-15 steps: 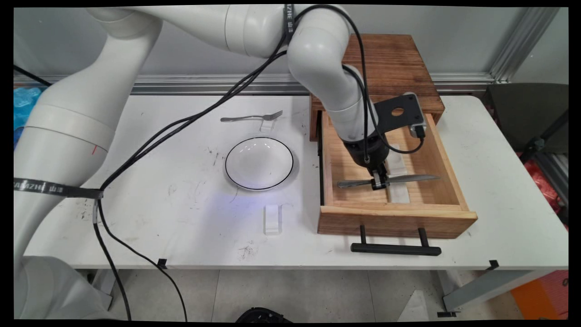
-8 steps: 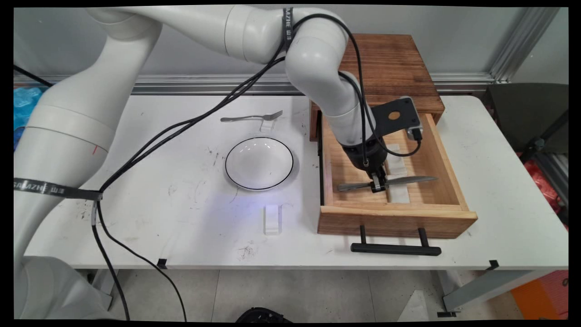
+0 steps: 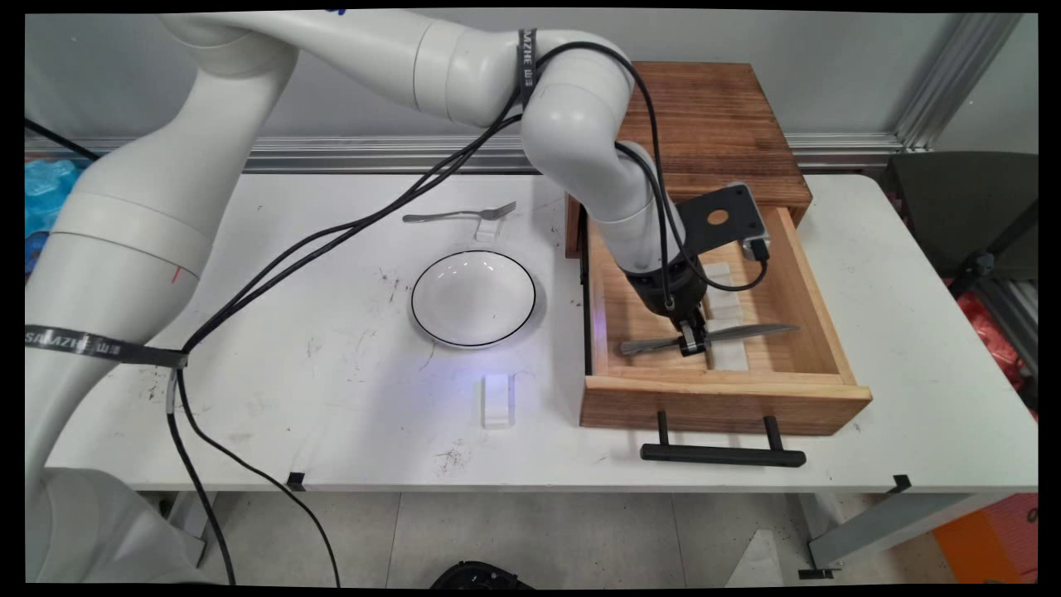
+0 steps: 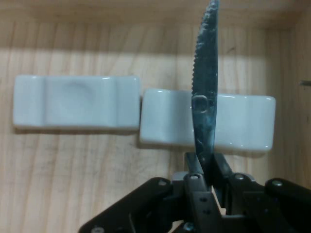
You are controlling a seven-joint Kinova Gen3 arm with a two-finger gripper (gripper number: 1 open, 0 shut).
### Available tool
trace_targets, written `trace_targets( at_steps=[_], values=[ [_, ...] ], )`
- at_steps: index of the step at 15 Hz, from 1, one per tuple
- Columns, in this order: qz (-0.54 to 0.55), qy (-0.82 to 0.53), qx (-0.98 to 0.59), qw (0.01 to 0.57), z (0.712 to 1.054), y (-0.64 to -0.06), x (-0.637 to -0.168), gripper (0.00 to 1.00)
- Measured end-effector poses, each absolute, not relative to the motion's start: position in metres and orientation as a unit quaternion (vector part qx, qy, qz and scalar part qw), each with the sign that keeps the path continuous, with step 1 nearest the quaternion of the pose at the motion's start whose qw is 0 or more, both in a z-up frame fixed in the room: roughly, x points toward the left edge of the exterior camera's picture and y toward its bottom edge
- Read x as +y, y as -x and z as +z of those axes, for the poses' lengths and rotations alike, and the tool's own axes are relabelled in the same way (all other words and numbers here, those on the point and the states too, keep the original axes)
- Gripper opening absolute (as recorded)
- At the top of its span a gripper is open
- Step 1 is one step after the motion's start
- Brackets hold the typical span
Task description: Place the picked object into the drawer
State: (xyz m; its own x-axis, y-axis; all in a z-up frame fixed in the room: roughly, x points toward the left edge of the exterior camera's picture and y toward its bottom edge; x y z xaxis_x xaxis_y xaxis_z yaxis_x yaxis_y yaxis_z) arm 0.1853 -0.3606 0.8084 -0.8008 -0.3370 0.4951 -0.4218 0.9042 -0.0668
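Claw [image 3: 692,342] clamped on a knife [image 3: 746,331] inside the open wooden drawer [image 3: 721,390].

From the main view, the arm reaches down into the drawer at the bench's [image 3: 331,373] right side, and the knife lies crosswise in the claw, handle to the left and blade to the right, above a white rest [image 3: 729,352] on the drawer floor. The hand view adds what that view hides: the claw [image 4: 206,177] is closed tight on the knife [image 4: 206,92], whose serrated blade crosses one white rest [image 4: 243,124], with a second white rest [image 4: 75,103] just beside it. Only the main view shows the black-rimmed white plate [image 3: 473,298], a fork [image 3: 460,215] and another white rest [image 3: 497,400] out on the bench.
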Motion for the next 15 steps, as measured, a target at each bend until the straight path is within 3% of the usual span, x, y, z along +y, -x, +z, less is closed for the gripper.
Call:
trace_targets(
  at_steps=[15],
  values=[
    [0.086, -0.19, -0.945, 0.253, 0.793, -0.182, -0.364, 0.0]
  ],
)
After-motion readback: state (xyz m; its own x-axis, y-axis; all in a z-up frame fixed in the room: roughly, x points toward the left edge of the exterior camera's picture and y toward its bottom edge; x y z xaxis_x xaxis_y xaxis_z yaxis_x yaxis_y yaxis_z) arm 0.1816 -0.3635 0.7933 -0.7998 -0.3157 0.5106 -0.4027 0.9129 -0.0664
